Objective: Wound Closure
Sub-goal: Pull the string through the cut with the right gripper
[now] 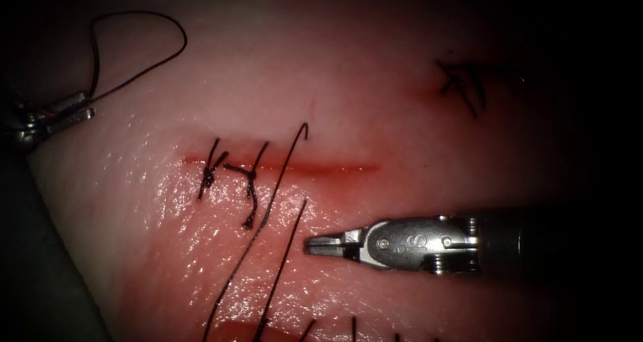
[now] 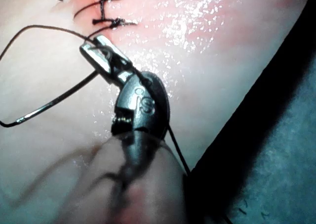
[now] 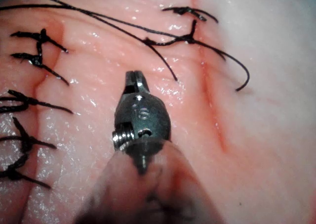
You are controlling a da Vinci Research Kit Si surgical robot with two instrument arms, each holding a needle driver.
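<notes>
The tissue (image 1: 375,101) has a horizontal cut (image 1: 321,167) with two knotted stitches (image 1: 231,171) at its left end. At the far left edge of the tissue, my left tool (image 1: 70,109) is shut on the needle. In the left wrist view its jaws (image 2: 101,53) grip one end of the thin glinting curve (image 2: 44,105), which lies free above the surface. Thread (image 1: 167,31) loops away from those jaws. My right tool (image 1: 318,243) lies below the cut, shut and holding nothing. It is just right of a long thread strand (image 1: 284,258).
A second long strand (image 1: 268,201) crosses the cut and ends in a hooked tail. Another stitched wound (image 1: 462,81) lies at the upper right. In the right wrist view a row of several older stitches (image 3: 34,56) sits beside the cut (image 3: 210,100). Dark cloth (image 2: 276,159) borders the tissue.
</notes>
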